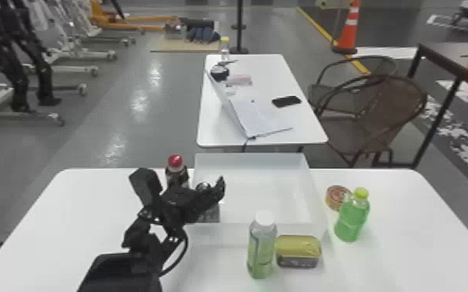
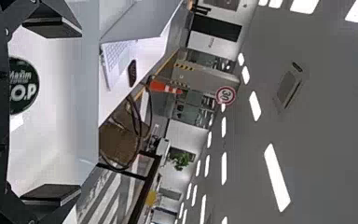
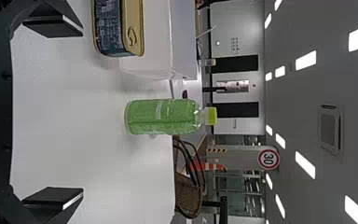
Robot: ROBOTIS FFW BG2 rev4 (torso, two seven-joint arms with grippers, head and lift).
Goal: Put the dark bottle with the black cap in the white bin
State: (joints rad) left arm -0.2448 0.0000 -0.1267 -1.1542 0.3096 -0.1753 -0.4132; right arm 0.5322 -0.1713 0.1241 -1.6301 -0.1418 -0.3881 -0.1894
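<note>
Dark bottle with the black cap [image 1: 209, 214], one of four bottles on the table [image 1: 46, 237], is upright inside the single white bin [image 1: 262, 228], near its left end and partly covered by the arm. The left gripper [image 1: 181, 179] is above the bin's left side, its two fingers spread wide apart. One red-capped bottle [image 1: 175, 161] stands just outside the bin on the left. In front of the bin are one white-capped bottle [image 1: 261, 250] and one yellow-lidded tin [image 1: 298, 251]; right of it are one green bottle [image 1: 351, 219] and one round tin [image 1: 334, 199], making two tins. The right wrist view has the green bottle ahead of the right gripper [image 3: 81, 111], whose two fingers are also well apart. Past the bin's far side are one second table [image 1: 307, 134], one laptop [image 1: 258, 116], one phone [image 1: 286, 101] and two chairs [image 1: 386, 108].
</note>
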